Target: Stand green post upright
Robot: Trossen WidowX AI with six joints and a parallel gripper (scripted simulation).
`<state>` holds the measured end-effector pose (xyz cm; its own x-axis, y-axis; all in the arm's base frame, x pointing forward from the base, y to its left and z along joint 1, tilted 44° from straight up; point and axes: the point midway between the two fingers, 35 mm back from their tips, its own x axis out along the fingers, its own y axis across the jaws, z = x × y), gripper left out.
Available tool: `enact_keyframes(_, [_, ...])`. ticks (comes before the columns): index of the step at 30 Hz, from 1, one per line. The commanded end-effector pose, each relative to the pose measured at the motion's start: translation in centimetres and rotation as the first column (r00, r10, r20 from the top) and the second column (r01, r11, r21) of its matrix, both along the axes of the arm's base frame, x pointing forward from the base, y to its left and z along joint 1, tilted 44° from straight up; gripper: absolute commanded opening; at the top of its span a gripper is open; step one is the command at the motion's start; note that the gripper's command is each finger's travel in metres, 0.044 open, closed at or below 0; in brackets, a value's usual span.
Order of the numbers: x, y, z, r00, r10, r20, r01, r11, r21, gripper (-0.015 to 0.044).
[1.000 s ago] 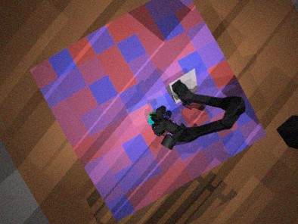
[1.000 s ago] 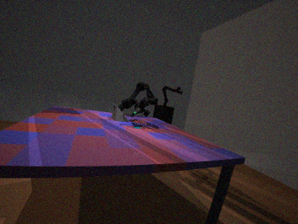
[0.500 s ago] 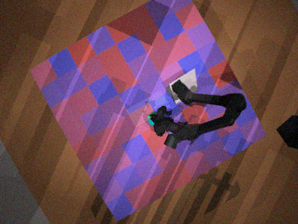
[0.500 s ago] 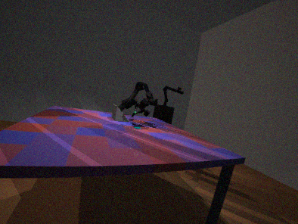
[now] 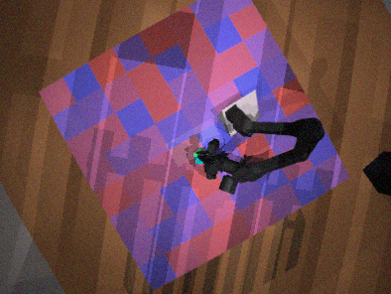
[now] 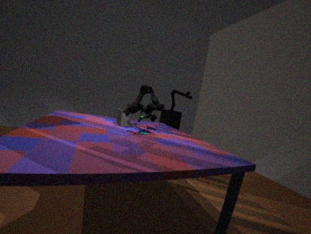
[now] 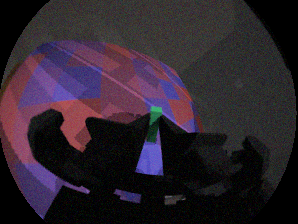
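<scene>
"Where are we holding the green post (image 5: 196, 155) (image 6: 142, 117) (image 7: 156, 111)?"

"Our jaws (image 5: 202, 156) (image 6: 144, 115) are gripping it above the desk (image 5: 134, 118) (image 6: 95, 158) (image 7: 80, 82), near the cyan circle (image 5: 199, 161) (image 6: 144, 133). If we're releasing while it's leaning, it may topple."

The robot arm (image 5: 310, 134) (image 6: 145, 90) is matte black all over, built from slim, straight links with bulky, rounded joints. Small blocky lumps crowd around its claw (image 5: 199, 156) (image 6: 142, 117) (image 7: 155, 125). At the lower middle of the wrist view, the claw shows dark, wedge-shaped fingers tapering to narrow tips, with curved, hook-like black parts on both sides.
</scene>
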<state>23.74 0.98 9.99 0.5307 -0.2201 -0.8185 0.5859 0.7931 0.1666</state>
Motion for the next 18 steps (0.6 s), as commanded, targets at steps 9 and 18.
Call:
enact_keyframes(9, [-0.04,0.04,0.27,0.996,-0.039,0.081,0.040,0.999,-0.014,0.0023])
enact_keyframes(18, [-0.02,0.12,0.59,0.988,-0.063,0.141,0.066,0.998,-0.018,0.0023])
